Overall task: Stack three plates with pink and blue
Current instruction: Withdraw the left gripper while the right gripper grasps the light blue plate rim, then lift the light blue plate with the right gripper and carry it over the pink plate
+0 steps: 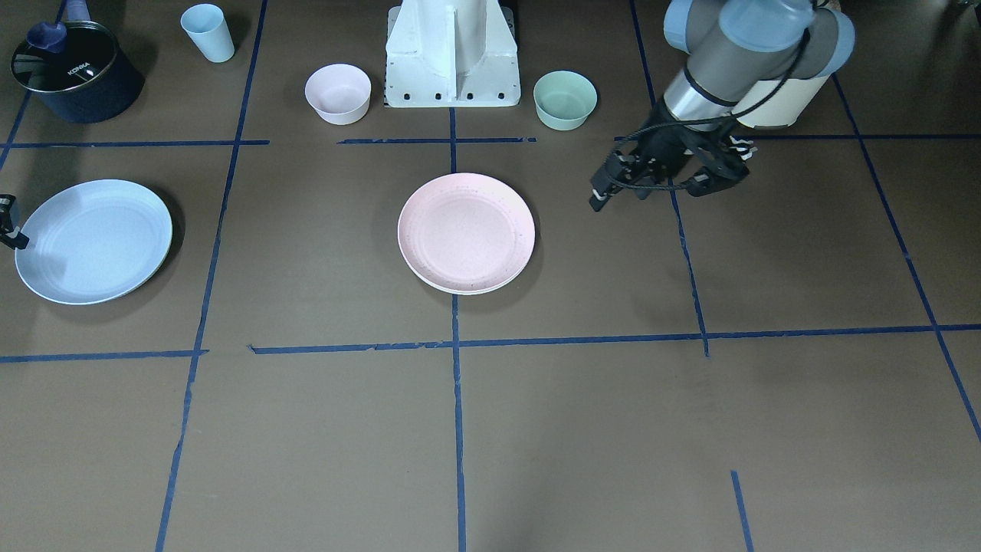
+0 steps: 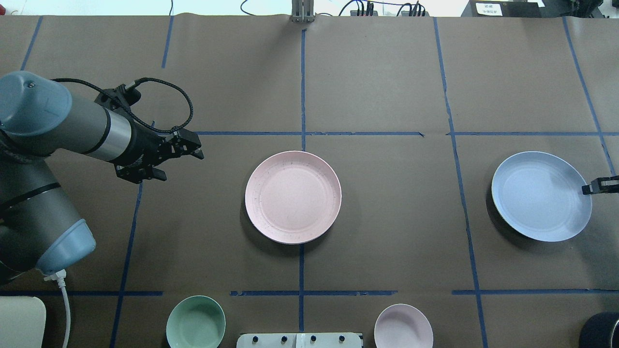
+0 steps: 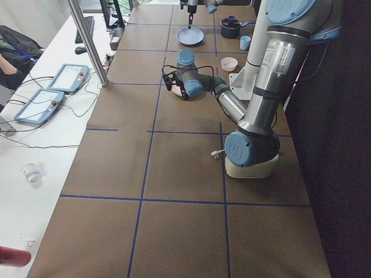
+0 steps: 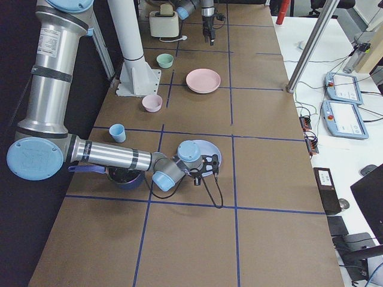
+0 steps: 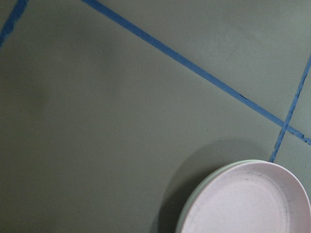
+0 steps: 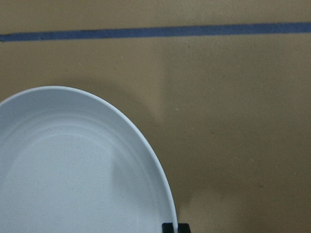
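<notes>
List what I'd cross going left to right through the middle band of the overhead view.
Left tool → pink plate → blue plate → right tool, at that plate's right rim.

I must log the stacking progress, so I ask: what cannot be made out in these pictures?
1. Right hand: cut off by the frame edge in the overhead and front views; its grip on the blue plate is unclear.
2. Cream plate: hidden under the pink plate; only a rim sliver shows in the left wrist view.

3 plates (image 2: 292, 195) (image 2: 540, 195) (image 5: 192, 194), 2 bowls (image 1: 338, 93) (image 1: 565, 100), 1 cup (image 1: 208, 32)
</notes>
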{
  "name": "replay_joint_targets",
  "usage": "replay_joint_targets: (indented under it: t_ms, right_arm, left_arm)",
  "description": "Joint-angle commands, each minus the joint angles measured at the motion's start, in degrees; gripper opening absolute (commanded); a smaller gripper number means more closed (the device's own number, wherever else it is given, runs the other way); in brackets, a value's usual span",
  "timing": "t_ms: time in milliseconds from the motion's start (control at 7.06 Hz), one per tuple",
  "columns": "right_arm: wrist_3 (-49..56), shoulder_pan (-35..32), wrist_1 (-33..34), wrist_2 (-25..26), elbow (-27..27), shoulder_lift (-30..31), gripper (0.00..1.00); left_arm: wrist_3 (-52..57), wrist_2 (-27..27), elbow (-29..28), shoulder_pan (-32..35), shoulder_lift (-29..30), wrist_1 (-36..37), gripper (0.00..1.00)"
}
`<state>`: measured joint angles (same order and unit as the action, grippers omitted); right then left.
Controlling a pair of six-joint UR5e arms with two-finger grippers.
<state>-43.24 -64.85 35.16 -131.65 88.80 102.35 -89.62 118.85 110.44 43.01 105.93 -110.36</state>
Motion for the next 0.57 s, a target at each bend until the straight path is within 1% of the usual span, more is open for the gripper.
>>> replay_joint_targets:
  t_ms: [0,142,283,425]
  right_arm:
    - [-0.7,-4.8,0.4,-5.7,4.9,-0.4,0.00]
    - [-2.0,-5.6,1.0,-6.5,6.4,-2.2,0.00]
    - [-7.6,-5.6,2.3,-7.6,7.5,-5.9,0.00]
    - [-15.0,-5.6,5.0,-7.7,8.5,-10.8,0.00]
  left_arm:
    - [14.7,2.1,0.1,7.2,-1.2,9.2,1.00]
    - [22.8,4.3,0.0,12.3,-1.3,13.5,1.00]
    - [31.4,5.5,-0.4,16.4,-2.1,17.4,1.00]
    - [39.1,6.3,-0.7,20.1,-4.5,18.3,1.00]
